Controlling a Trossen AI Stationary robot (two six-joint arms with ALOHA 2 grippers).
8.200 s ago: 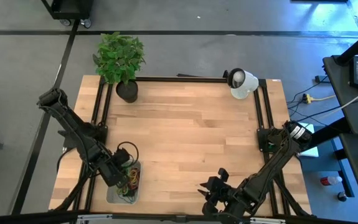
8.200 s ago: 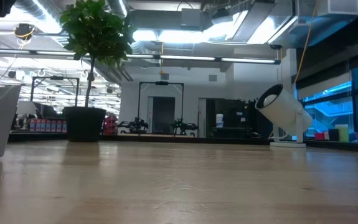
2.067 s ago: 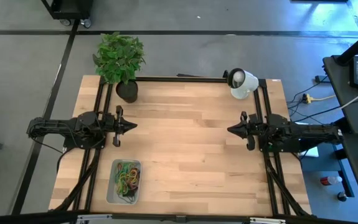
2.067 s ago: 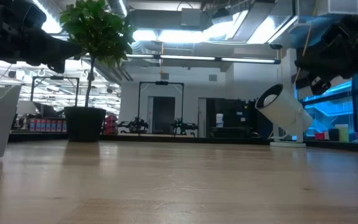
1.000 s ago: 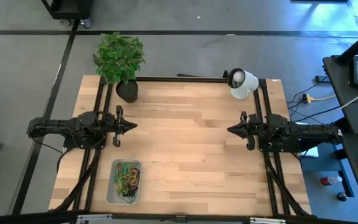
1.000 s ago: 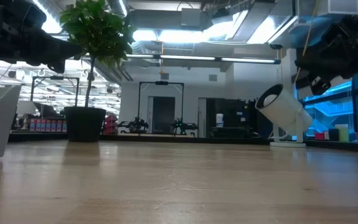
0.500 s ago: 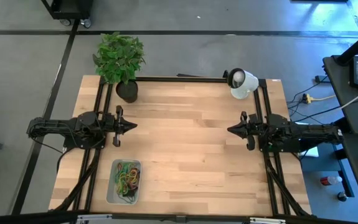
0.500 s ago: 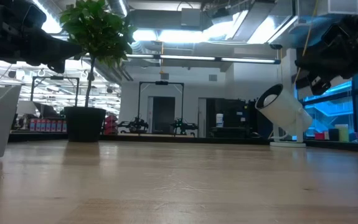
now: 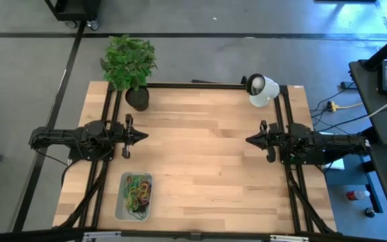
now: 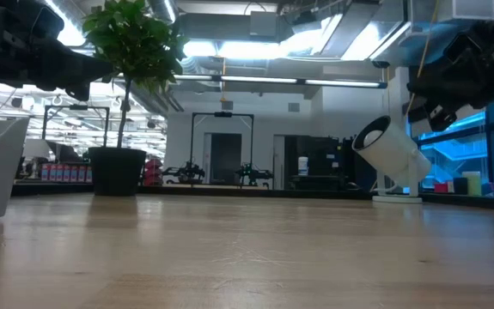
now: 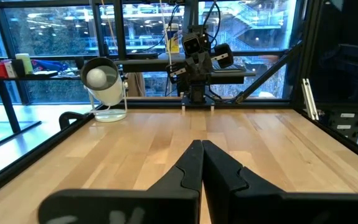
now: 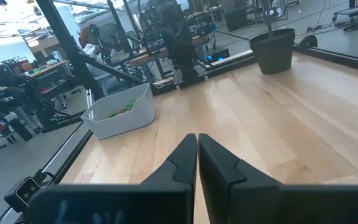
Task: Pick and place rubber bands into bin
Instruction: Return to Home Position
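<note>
The rubber bands (image 9: 137,193) lie in a green, red, tan and black heap on the floor of the bin (image 9: 122,202). The bin is a small pale tray standing on the table near its near left corner. The right wrist view also shows the bin (image 12: 119,115), with green bands (image 12: 121,109) inside. My left gripper (image 9: 141,136) hovers level above the table's left side, beyond the bin, shut and holding nothing. My right gripper (image 9: 250,140) hovers level at the right side, facing it, also shut and holding nothing. Each wrist view shows its own fingertips pressed together (image 11: 198,145) (image 12: 196,137).
A potted plant (image 9: 131,67) stands at the far left corner and a white lamp-like device (image 9: 262,89) at the far right. Black frame rails (image 9: 110,107) run along the table's left, right and far sides. The wooden tabletop (image 9: 200,161) stretches between the two arms.
</note>
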